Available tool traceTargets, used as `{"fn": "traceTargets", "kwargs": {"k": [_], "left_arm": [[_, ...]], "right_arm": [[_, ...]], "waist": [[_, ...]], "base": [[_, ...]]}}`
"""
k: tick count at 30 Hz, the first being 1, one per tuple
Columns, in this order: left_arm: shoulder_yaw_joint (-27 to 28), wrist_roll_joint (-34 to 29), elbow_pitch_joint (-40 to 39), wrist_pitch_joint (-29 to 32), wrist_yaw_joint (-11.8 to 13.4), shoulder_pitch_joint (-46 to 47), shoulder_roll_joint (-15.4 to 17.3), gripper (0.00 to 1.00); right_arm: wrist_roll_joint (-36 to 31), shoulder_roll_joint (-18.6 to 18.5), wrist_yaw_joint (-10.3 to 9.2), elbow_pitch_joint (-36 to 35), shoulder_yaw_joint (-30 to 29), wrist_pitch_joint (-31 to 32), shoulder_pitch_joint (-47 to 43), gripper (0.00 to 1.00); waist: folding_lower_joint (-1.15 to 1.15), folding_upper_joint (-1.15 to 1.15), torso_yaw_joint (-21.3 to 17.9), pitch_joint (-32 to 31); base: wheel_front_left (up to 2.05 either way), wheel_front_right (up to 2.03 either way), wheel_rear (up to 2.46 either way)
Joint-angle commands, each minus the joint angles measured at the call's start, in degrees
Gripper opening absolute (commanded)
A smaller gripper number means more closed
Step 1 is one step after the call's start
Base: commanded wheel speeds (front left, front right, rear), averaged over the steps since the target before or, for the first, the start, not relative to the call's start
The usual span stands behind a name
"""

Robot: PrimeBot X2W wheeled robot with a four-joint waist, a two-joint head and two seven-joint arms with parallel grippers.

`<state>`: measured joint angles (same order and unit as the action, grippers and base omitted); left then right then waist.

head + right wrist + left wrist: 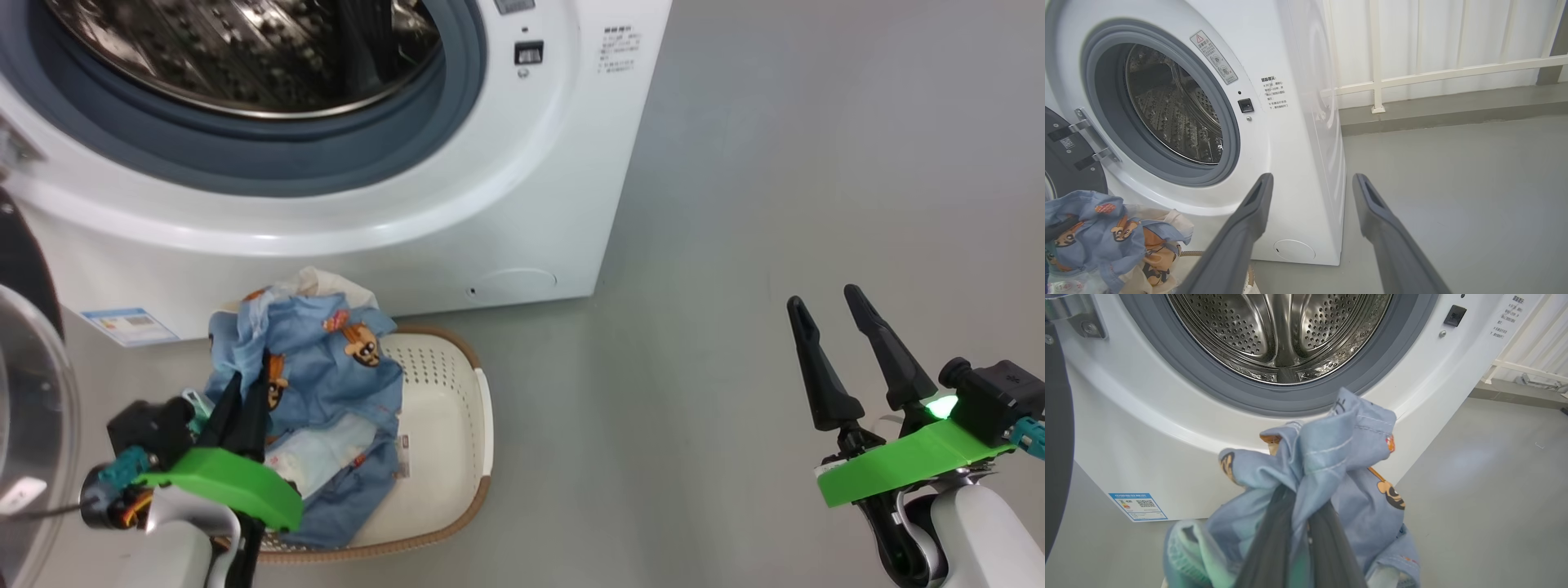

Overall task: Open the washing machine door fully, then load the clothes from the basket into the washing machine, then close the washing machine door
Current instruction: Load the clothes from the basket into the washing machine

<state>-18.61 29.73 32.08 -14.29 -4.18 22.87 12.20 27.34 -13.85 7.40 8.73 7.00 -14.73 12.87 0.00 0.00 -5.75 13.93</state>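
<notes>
Bunched light-blue clothes [326, 367] pinched in clamped left gripper [249, 380], trailing down into basket [445, 408] on floor [735, 204], just before washing machine [506, 204]. Uncovered drum [245, 49] mouth; washing machine door [33, 408] swung out at left. Well apart at right: right gripper [824, 296], 2 fingers spread, empty.

My left gripper [1303, 516] pinched tight on light blue clothes [1339, 457], bunch held before washing machine [1139, 428]. Steel drum [1282, 330] gaping ahead, door [1057, 449] at left edge.

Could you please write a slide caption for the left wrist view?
Left tool grips light blue printed clothes in front of the open washing machine.
</notes>
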Motion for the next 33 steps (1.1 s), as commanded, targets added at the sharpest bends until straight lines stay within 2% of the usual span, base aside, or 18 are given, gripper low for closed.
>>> {"fn": "traceTargets", "kwargs": {"k": [1,17,25,33], "left_arm": [[2.23,-0.97,-2.69,-0.71,0.94,-0.83,1.72,0.00],[4.78,-4.20,-20.80,-0.71,5.46,-10.95,1.69,0.00],[4.56,-4.03,-25.68,-0.18,6.76,-12.93,1.58,0.00],[4.26,-3.79,-27.32,-0.02,7.23,-13.67,1.67,0.00]], "right_arm": [[0.43,-0.75,0.09,-1.18,1.32,-0.27,-0.77,1.00],[-0.53,-0.99,0.09,-1.57,0.45,-0.27,-3.80,1.00],[-0.63,-1.35,0.09,-1.74,0.22,-0.27,-4.38,1.00],[-0.68,-1.69,0.09,-1.71,0.38,-0.27,-4.77,1.00]], "waist": [[0.00,0.00,0.67,-1.71],[0.00,0.00,1.07,-7.00],[0.00,0.00,1.10,-7.56],[0.00,0.00,0.89,-8.05]], "base": [[0.00,0.00,0.00],[0.00,0.00,0.00],[0.00,0.00,0.00],[0.00,0.00,0.00]]}}
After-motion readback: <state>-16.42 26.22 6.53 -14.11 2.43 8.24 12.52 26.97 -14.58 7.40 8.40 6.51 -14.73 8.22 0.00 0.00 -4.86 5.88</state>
